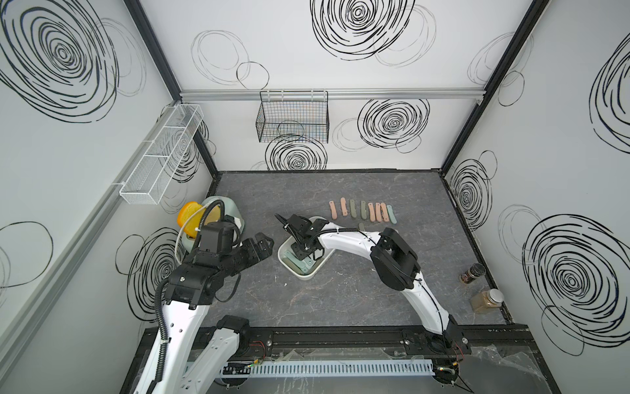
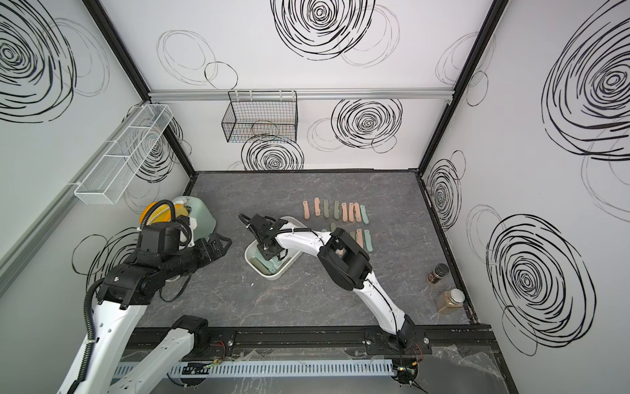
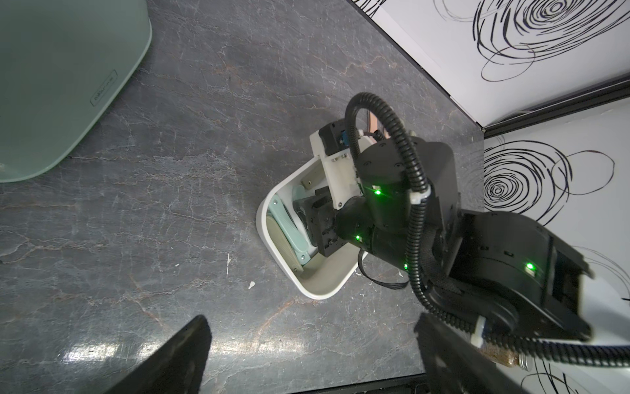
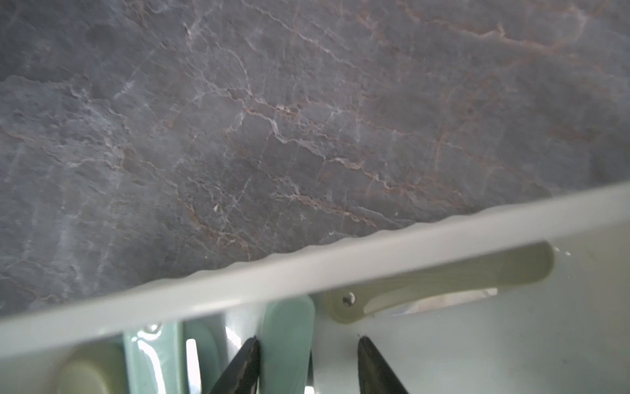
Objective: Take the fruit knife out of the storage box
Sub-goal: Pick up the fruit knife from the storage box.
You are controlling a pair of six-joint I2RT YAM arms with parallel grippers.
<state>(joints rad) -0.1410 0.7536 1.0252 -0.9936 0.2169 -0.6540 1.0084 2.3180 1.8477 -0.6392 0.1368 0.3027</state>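
**A:** Dark marbled table [image 1: 341,296], and dead centre sits the white storage box [image 1: 306,275]. In both top views its long axis runs roughly one to seven o'clock.

**B:** At its nine o'clock the left gripper [image 1: 267,249] hangs with jaws wide, nothing between them.

**A:** And the right gripper [image 1: 308,254] is down inside the box. From above, its body hides what's between the fingers.

**B:** The right wrist view shows it: fingertips [image 4: 371,365] astride a mint fruit knife [image 4: 286,341] lying in the box, one touching, one just clear. Not clamped.

**A:** Heading?

**B:** Long axis square to the rim, rounded end towards it.
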